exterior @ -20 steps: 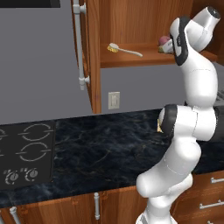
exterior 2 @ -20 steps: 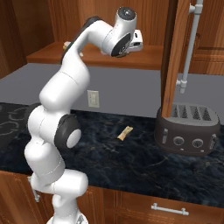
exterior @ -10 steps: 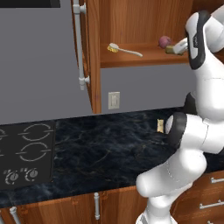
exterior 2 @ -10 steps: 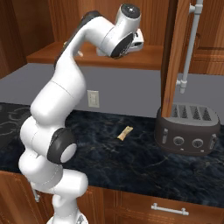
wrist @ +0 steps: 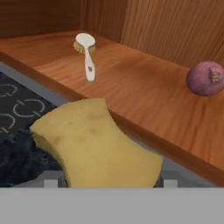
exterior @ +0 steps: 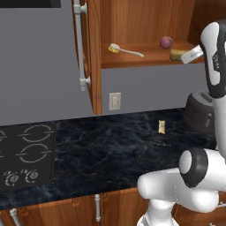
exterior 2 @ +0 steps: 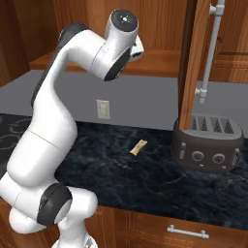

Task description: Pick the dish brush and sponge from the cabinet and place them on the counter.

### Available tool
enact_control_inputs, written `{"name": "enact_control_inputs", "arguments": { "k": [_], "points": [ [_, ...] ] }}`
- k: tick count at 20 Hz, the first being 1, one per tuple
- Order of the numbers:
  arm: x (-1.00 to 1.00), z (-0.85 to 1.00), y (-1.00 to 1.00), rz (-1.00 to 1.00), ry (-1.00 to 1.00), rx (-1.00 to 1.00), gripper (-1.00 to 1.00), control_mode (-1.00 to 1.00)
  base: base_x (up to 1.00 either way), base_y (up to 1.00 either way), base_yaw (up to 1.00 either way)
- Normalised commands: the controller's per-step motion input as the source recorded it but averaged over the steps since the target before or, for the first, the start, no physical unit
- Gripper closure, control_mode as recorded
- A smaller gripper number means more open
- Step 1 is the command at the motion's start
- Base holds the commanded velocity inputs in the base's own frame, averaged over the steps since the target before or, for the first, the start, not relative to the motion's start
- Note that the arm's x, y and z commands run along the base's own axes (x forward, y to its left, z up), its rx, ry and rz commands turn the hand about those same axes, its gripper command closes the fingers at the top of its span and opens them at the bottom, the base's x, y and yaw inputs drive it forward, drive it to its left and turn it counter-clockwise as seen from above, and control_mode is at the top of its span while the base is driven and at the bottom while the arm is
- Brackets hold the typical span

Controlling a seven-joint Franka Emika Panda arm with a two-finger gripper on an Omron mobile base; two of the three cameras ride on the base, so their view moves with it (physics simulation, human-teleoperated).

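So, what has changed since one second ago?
The arm swung right in the left base view, uncovering the onion and sponge. The hand now seems to grip the sponge at the shelf edge. Brush, onion and toaster stayed put.

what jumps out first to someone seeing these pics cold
The yellow sponge looms large in the hand view, sitting between the gripper's spread fingertips at the front edge of the open cabinet's shelf. Behind it on that shelf lie the dish brush to the left and a purple-red onion. Below, the black counter holds a dark toaster and a small tan piece.
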Motion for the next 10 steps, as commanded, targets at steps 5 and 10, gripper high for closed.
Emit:
{"name": "enact_control_inputs", "arguments": {
  "k": [5,10],
  "points": [
    [-0.90,-0.04,0.56,0.03,-0.12,-0.07,1.00,-1.00,0.00,0.00,0.00],
    [-0.98,-0.06,0.33,0.03,-0.07,-0.08,1.00,-1.00,0.00,0.00,0.00]
  ]
}}
